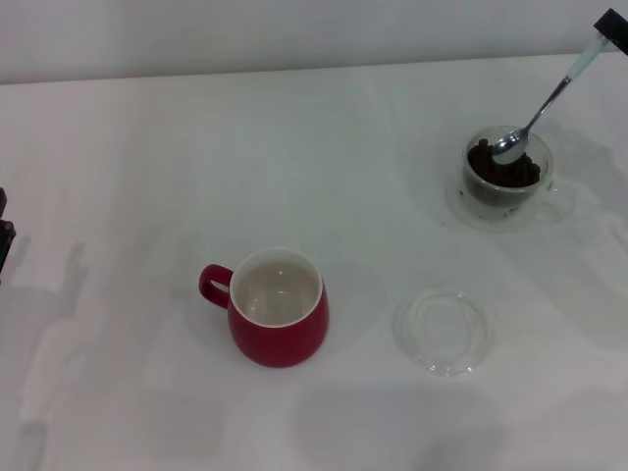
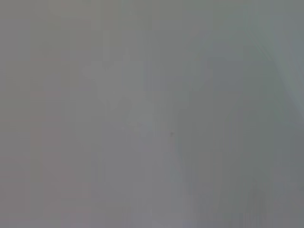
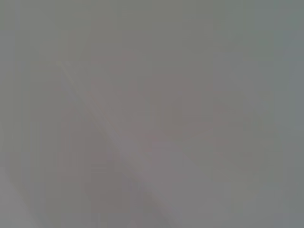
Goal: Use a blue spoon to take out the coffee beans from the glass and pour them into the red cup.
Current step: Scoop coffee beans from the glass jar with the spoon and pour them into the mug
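Your right pincer (image 1: 610, 31), mostly out of view, seems to grip the blue spoon (image 1: 538, 116), its bowl in the glass (image 1: 507, 173) on the coffee beans (image 1: 502, 168); the red cup (image 1: 279, 307) stands well apart on the surface (image 1: 147, 177)

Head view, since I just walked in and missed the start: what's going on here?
The right gripper, at the far right edge of the table, holds the blue spoon by its handle, with the bowl dipped onto the coffee beans in the glass. The red cup stands nearer the middle, and no beans show inside it. A clear round dish lies beside it. The left gripper sits parked at the left edge.
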`<act>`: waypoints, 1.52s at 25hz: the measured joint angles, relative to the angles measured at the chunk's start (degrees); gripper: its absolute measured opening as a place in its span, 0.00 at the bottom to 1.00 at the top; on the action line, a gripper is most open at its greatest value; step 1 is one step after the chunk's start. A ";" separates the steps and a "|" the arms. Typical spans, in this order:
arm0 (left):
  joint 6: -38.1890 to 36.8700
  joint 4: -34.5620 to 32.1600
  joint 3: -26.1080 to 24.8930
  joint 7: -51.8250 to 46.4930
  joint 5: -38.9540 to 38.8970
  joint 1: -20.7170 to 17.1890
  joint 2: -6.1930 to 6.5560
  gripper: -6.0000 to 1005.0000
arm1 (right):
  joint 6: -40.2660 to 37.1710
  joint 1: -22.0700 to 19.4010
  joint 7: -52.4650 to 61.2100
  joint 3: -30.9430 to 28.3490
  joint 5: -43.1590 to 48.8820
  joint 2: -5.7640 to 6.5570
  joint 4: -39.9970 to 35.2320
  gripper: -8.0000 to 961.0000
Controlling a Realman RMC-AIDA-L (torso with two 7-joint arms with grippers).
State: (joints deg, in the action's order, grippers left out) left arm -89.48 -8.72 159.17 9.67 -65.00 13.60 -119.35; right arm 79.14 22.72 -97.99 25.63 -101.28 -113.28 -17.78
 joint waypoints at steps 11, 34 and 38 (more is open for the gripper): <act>0.00 0.12 0.00 0.00 -0.75 0.24 0.08 0.68 | -2.18 1.31 -9.40 0.30 0.28 0.01 -0.80 0.16; 0.01 0.11 0.00 0.00 -1.45 1.75 0.08 0.68 | -4.19 0.64 -20.33 4.90 1.47 -1.01 -3.58 0.16; 0.93 0.11 0.00 0.00 -1.45 2.12 0.08 0.68 | -4.86 0.71 -21.92 4.73 1.47 -1.18 -3.58 0.16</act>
State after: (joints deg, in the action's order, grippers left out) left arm -88.55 -8.61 159.17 9.67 -66.44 15.71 -119.27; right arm 74.28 23.44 -119.90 30.36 -99.82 -114.46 -21.36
